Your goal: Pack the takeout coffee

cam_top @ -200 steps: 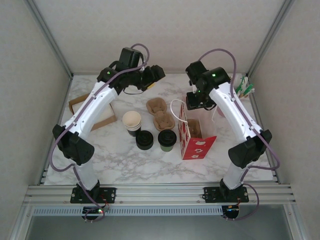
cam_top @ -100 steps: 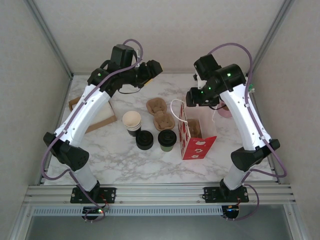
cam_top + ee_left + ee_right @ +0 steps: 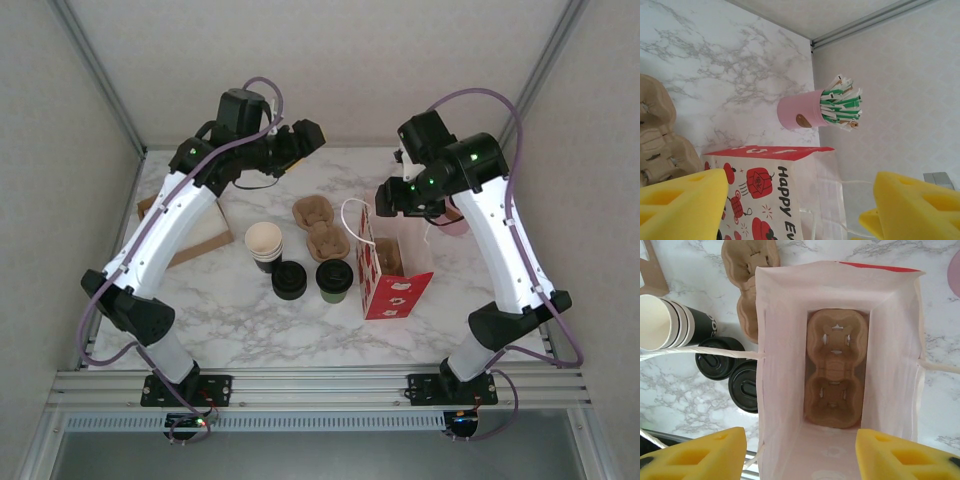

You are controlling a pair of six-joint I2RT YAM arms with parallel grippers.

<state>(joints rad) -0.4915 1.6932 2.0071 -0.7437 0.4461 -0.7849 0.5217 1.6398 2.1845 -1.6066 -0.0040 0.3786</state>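
Note:
The takeout coffee (image 3: 334, 280), a dark green cup with a black lid, stands on the marble table just left of the red paper bag (image 3: 393, 272). From the right wrist its lid (image 3: 745, 386) shows beside the bag's white wall (image 3: 782, 365). My right gripper (image 3: 396, 196) hovers above the bag's far end, open (image 3: 800, 452), looking down into the bag, where a brown cup carrier (image 3: 835, 367) lies on the bottom. My left gripper (image 3: 301, 140) is raised over the back of the table, open (image 3: 795, 200) and holding nothing, facing the bag's printed side (image 3: 765, 195).
A separate black lid (image 3: 289, 281) and a stack of lidless cups (image 3: 264, 244) sit left of the coffee. Another brown carrier lies behind it. A pink cup of sachets (image 3: 805, 112) stands at the back right. Flat cardboard (image 3: 165, 215) lies at the left.
Both arms have lifted. The right gripper moved up and right above the bag's far end; the left gripper drew back slightly. Both sets of jaws have widened.

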